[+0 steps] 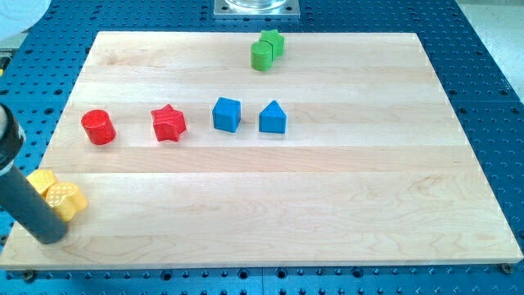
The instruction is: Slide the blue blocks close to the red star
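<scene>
My tip rests on the worktop at the view's bottom left, touching the yellow blocks; this end effector is a bare rod, grasping nothing. The red star lies between the red cylinder and the blue cube, with the blue triangular block just beyond. Green blocks sit at the top.

Red star and cylinder, 2 blue blocks, green and yellow pairs, pale wooden board.

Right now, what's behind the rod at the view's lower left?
Two yellow blocks sit touching behind the rod, which covers their left parts, so their shapes are unclear. My tip rests just below them, far from the red star and the blue blocks.
</scene>
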Robot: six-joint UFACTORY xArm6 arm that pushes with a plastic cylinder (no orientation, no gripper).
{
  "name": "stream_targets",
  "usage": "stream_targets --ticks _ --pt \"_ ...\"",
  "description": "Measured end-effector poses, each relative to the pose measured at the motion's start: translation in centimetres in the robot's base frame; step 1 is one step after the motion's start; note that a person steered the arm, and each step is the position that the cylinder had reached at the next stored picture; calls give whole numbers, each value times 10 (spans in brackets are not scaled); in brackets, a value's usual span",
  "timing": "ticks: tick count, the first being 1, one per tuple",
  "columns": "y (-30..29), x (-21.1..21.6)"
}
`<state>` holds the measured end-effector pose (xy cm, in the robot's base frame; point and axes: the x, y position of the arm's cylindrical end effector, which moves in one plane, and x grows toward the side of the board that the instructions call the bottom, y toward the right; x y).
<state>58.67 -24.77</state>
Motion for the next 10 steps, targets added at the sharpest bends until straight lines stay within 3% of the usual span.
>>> stream_targets --ticks 4,7,8,10 --pt "14 -1" --pt "274 0" --pt "307 -17" --pt "307 -99"
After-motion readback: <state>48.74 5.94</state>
